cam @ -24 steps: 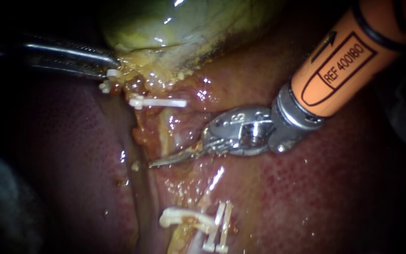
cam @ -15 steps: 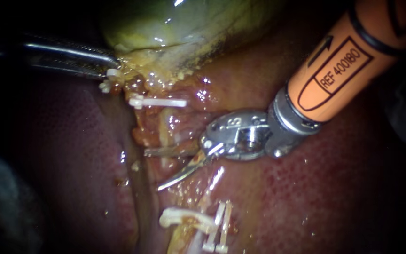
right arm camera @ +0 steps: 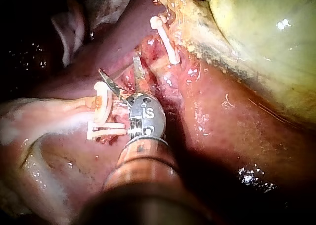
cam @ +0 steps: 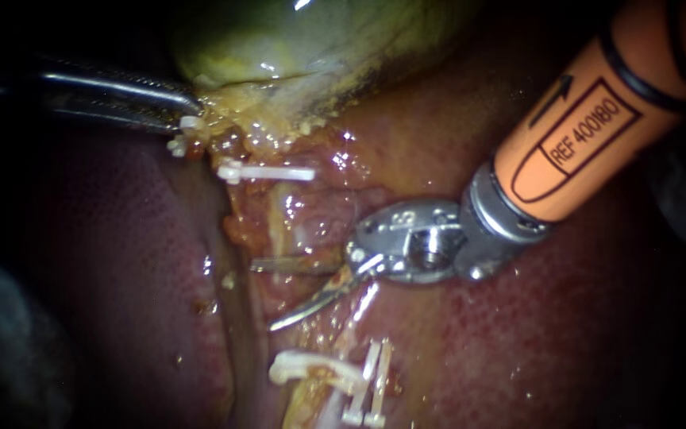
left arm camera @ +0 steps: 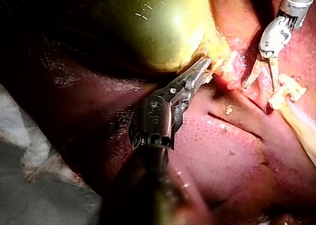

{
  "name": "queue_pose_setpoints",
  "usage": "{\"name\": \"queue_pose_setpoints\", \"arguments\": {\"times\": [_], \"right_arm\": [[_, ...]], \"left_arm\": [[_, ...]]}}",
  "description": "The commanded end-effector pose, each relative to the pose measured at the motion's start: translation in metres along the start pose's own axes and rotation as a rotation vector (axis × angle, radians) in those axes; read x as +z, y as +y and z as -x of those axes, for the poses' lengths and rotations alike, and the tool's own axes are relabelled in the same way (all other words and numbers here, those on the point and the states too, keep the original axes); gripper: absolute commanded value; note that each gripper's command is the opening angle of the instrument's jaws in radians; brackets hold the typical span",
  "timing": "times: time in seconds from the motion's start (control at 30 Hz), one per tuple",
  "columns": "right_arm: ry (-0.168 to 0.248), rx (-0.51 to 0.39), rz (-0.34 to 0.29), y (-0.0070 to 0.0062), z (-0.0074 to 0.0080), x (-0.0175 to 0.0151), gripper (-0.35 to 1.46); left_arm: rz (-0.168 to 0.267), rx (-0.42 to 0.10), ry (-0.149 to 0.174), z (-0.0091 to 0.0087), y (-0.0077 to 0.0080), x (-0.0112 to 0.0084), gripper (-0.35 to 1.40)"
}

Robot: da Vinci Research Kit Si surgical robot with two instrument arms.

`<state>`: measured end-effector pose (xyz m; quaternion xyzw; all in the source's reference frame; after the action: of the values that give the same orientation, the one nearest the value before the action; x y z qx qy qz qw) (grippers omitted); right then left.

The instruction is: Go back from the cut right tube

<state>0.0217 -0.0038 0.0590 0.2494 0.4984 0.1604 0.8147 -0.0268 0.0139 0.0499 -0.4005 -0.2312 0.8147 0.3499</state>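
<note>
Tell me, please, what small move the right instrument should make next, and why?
Probably draw the right instrument back along its shaft, toward the upper right: its blades stand open, gripping nothing, close over the tissue between the upper clip and the lower clips.

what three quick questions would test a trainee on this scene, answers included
1. True or false: the blades of the right tool lie shut together.
2. What does the left tool hold? A) a gauze pad B) tissue at the edge of the gallbladder C) nothing, it is open
3. Fill in: the dark red surface under both tools is the ___.

Key
1. False: a clear gap shows between the two blades, with nothing gripped.
2. B
3. liver
</note>
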Motion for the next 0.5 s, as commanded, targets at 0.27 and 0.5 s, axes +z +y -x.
{"name": "queue_pose_setpoints", "arguments": {"times": [0.27,0.5], "right_arm": [[-0.089,-0.201,0.153,-0.0006,0.0014,-0.005,1.45],[-0.247,-0.289,0.231,-0.001,0.0024,-0.0088,1.45]], "left_arm": [[-0.001,0.0,0.0,0.0,0.0,0.0,-0.35],[-0.004,0.0,0.001,0.0,-0.0001,0.0,-0.35]]}}
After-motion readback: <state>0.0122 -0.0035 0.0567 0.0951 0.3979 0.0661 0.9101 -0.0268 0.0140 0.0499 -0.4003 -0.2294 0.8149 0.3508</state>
